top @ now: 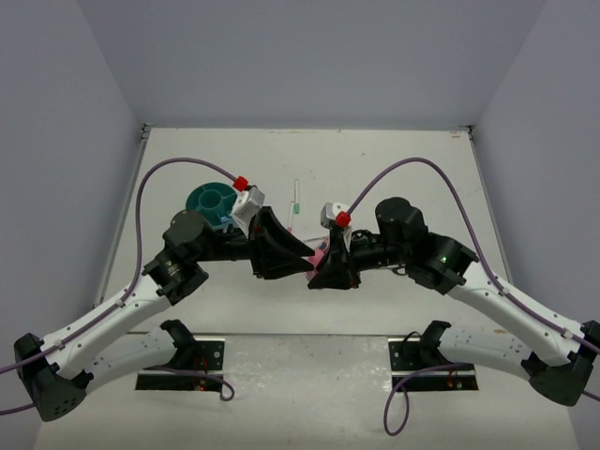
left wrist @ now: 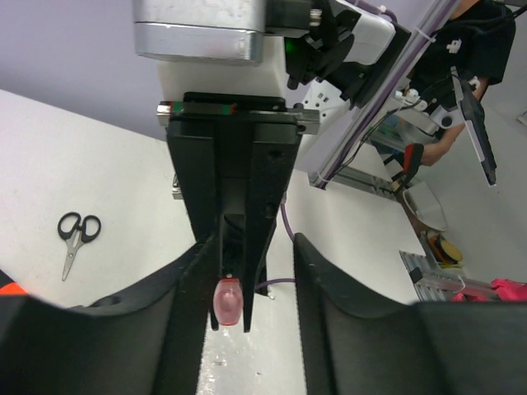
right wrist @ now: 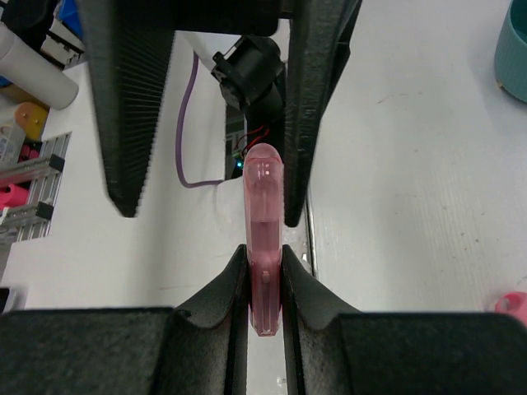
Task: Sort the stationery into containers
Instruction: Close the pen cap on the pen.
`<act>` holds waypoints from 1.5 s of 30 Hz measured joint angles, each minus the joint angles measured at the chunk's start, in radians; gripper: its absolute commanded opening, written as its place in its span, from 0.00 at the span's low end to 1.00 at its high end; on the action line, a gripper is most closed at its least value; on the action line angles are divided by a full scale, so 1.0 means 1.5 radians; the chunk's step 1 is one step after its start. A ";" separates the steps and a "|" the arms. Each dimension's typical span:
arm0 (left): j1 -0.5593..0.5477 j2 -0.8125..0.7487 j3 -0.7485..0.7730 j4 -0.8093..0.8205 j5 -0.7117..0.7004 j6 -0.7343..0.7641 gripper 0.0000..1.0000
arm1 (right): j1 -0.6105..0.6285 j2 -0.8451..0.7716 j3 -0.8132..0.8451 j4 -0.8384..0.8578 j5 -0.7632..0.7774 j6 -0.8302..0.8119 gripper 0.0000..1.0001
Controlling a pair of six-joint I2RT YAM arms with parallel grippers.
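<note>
My right gripper [right wrist: 262,267] clamps the pink tube [right wrist: 264,206] by one end, off the counter [right wrist: 412,206], with its free tip between the spread fingers of my left gripper [left wrist: 255,241], likely a hand-over because the teal organiser [top: 211,199] sits on my left side.

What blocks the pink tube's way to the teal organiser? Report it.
The left end effector, open around the translucent pink plastic tube clamped in the right end effector, lies with its wrist between tube and round teal plastic organiser.
</note>
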 measured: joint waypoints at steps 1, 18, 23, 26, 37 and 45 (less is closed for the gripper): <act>0.000 0.004 0.002 -0.003 -0.002 0.002 0.39 | 0.001 -0.002 0.000 -0.003 0.000 -0.001 0.00; -0.001 0.035 0.004 -0.006 0.026 0.008 0.00 | 0.002 -0.031 0.000 -0.018 0.023 -0.006 0.00; 0.000 0.037 0.004 -0.005 0.023 0.014 0.00 | 0.003 -0.033 0.000 -0.019 0.035 -0.006 0.05; 0.000 0.036 0.007 -0.012 0.005 0.021 0.00 | 0.005 -0.038 -0.001 -0.018 0.054 -0.006 0.43; -0.001 0.008 0.046 -0.156 -0.220 0.046 0.00 | 0.005 -0.077 -0.019 0.006 0.147 0.005 0.97; 0.000 0.031 0.095 -0.312 -0.665 0.047 0.00 | 0.005 -0.118 -0.053 0.013 0.285 0.038 0.99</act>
